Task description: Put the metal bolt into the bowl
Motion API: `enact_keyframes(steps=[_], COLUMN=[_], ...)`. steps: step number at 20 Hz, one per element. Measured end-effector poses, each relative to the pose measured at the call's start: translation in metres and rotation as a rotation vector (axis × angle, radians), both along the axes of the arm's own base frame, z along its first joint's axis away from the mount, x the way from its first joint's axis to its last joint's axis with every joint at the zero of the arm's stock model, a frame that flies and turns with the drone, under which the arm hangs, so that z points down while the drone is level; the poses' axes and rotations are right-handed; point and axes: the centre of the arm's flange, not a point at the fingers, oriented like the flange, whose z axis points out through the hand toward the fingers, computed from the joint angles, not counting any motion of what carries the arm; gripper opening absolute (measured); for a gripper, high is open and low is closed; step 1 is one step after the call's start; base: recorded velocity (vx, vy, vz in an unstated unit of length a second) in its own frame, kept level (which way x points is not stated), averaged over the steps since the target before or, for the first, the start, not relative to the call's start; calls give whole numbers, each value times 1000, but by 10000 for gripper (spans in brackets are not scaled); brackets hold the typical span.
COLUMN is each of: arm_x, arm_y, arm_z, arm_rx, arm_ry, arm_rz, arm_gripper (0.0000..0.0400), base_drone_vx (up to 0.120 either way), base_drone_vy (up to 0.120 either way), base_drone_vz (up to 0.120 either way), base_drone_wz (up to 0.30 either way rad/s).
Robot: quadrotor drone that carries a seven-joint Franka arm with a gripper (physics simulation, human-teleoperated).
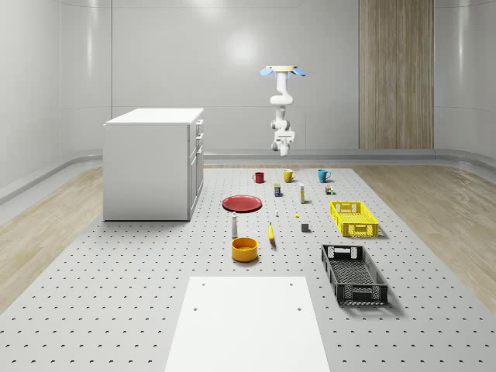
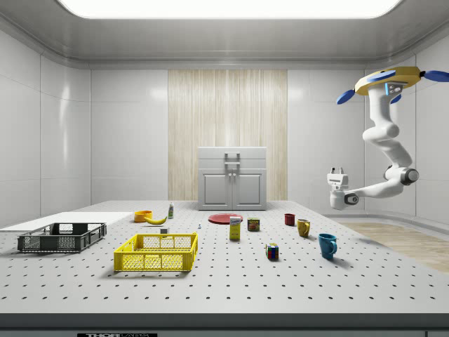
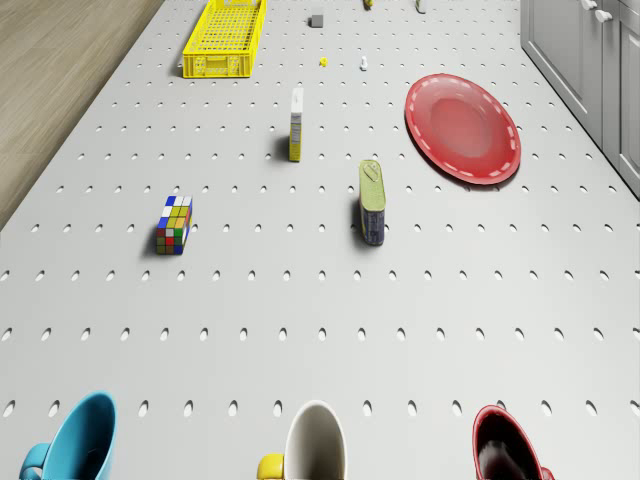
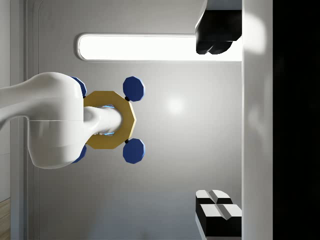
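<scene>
The metal bolt [image 1: 277, 214] is a tiny pale piece lying on the pegboard table, past the red plate in the drone view [image 3: 363, 63]. The orange bowl [image 1: 244, 249] stands nearer the table's front, by the banana, and sits low at the side view's left [image 2: 143, 215]. The drone [image 1: 284, 71] hovers high over the table's far end, above the row of mugs. Its arm hangs down and bends, with the gripper [image 2: 339, 170] pointing upward, far from bolt and bowl. In the wrist view the gripper [image 4: 216, 122] is open and holds nothing, facing the drone [image 4: 110, 120] and the ceiling light.
A white cabinet [image 1: 155, 163] stands at the whole-scene view's left. On the table are a red plate [image 1: 242, 203], a yellow crate [image 1: 353, 218], a black crate [image 1: 353, 273], three mugs, a Rubik's cube [image 3: 174, 224], cans and a white sheet [image 1: 248, 322].
</scene>
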Motion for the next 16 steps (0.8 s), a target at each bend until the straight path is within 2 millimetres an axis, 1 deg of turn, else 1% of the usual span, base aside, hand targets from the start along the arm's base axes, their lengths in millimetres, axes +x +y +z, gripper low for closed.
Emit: enact_keyframes(steps=[16], arm_x=[-1], arm_y=[0], arm_z=[3], arm_rx=[-1], arm_ry=[-12], arm_rz=[0], arm_gripper=[400], base_drone_vx=[120], base_drone_vy=[-120], base_drone_vz=[0], base_drone_wz=[0])
